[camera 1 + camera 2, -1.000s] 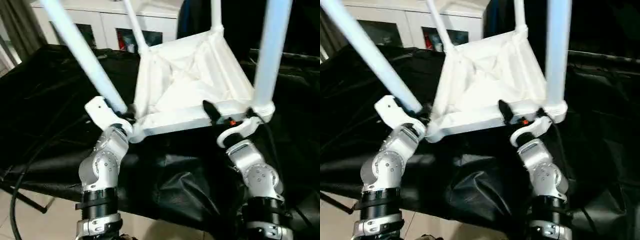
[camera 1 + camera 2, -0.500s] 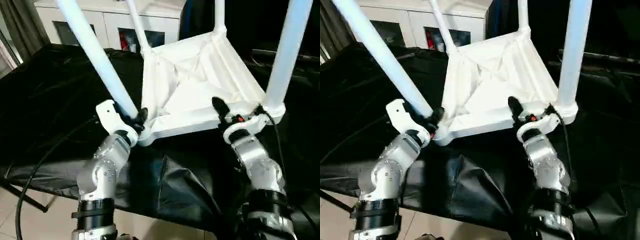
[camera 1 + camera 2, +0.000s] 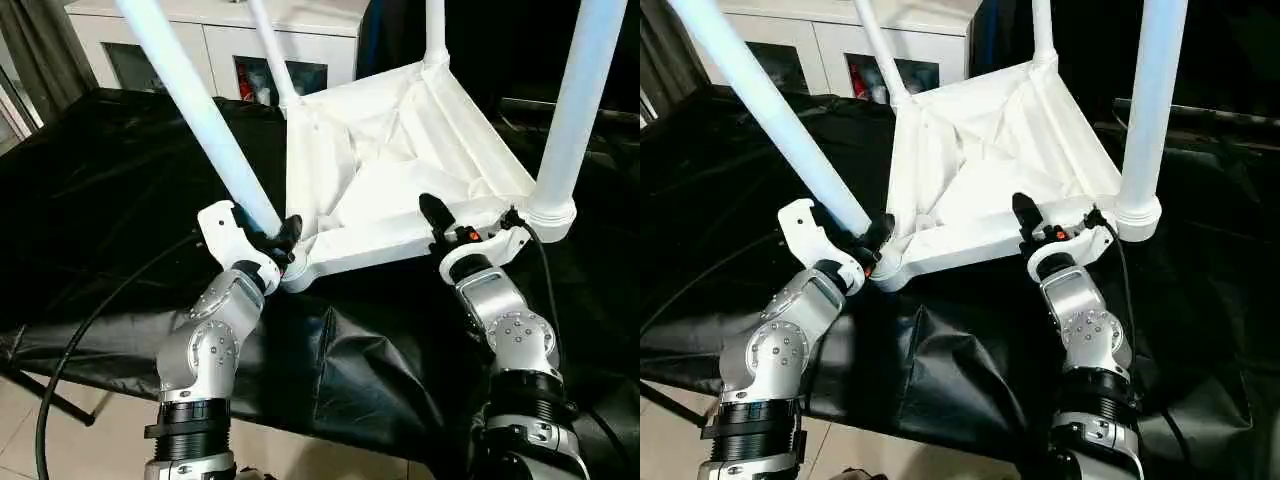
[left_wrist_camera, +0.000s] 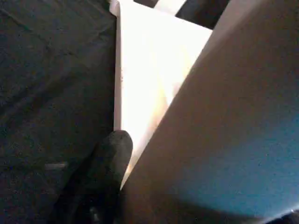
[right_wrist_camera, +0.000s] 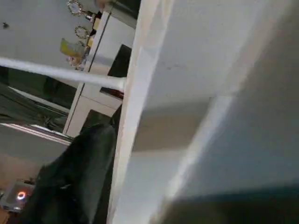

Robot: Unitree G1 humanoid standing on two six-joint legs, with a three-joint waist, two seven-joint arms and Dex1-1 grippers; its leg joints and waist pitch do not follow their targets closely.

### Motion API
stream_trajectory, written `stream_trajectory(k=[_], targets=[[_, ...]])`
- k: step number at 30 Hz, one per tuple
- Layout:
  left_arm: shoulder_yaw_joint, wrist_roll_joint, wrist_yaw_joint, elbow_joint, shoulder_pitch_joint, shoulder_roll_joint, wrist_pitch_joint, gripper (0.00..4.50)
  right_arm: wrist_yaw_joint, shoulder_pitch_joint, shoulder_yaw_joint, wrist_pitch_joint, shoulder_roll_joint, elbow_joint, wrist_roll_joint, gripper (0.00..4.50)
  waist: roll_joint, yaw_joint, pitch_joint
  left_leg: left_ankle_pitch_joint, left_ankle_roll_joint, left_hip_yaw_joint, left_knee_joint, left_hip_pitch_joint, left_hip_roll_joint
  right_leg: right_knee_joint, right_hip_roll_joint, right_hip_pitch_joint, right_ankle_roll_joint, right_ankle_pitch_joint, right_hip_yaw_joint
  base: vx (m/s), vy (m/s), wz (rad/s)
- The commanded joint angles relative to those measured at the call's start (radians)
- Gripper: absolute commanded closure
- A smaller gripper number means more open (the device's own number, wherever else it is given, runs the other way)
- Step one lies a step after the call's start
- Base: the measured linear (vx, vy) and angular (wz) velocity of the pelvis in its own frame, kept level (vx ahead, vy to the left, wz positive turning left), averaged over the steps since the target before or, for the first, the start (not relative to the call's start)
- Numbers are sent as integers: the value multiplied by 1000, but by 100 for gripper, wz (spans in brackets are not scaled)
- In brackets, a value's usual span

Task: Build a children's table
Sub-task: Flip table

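The black-draped table [image 3: 110,180] spreads beyond both grippers and carries the work. On it, just past the grippers, the children's table [image 3: 400,150] lies upside down, ribbed underside up and tilted, its near edge held off the cloth. Its four legs [image 3: 190,110] rise from the corner sockets, slanting up and away from the grippers. Behind it, farther from the robot, stands a white cabinet [image 3: 220,40] with glass doors.

The left gripper [image 3: 272,240] is clamped on the table's near-left corner at the foot of the near-left leg: one black finger [image 3: 288,230] lies against the inner side of the socket, the white body [image 3: 225,228] on the outer side. The left wrist view shows that finger [image 4: 110,154] pressed to the white plastic.

The right gripper [image 3: 1055,228] sits at the near edge, just beside the near-right leg's socket. One black finger [image 3: 1023,215] reaches over the rim onto the underside; the other finger is hidden below the rim, so I cannot tell whether it grips.
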Motion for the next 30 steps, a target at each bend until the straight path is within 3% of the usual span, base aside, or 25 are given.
stream_trajectory(k=[1,11,12,13,17,24,27,30], targets=[[-16,-66,-55,-48,-1,-38,-6,191,-19,-9,8,7,-3,11,-9,112,-15,5,-73,-83,48,-23,-56,25,49,-59,-58,47,-168,-86,31,0,0,0],[-9,-63,-52,-35,-5,-36,-12,191,-29,-17,-5,-19,-12,30,-29,197,-15,5,-73,-92,47,-23,-56,25,49,-59,-58,47,-167,-93,31,0,0,0],[3,-84,-58,-36,-4,-39,-3,135,-31,-18,-6,-22,-14,30,-31,202,-16,4,-73,-91,48,-23,-55,24,48,-59,-58,47,-167,-92,31,0,0,0],[8,-96,-66,-39,-3,-39,2,121,-33,-21,-8,-25,-15,31,-32,205,-16,4,-72,-94,47,-23,-56,24,48,-59,-58,47,-169,-97,31,0,0,0],[14,-121,-86,-51,2,-28,28,84,-32,-31,-12,-34,-28,38,-42,217,-18,5,-71,-119,35,-22,-57,26,49,-60,-57,44,-170,-129,31,0,0,0],[13,-125,-118,-55,5,-8,27,34,-37,-40,-22,-52,-45,42,-47,220,-16,4,-66,-175,7,-23,-61,28,47,-72,-58,39,-129,-227,33,0,0,0],[29,-119,-168,-63,33,46,-37,6,-31,-34,-8,-66,-64,29,-72,222,-13,3,-67,-173,2,-25,-63,27,48,-70,-56,38,-120,-214,33,0,0,0],[98,-161,-235,-61,56,74,-96,0,-35,-36,-13,-77,-78,21,-80,222,-14,3,-69,-162,1,-24,-61,25,46,-68,-57,40,-128,-191,33,0,0,0]])
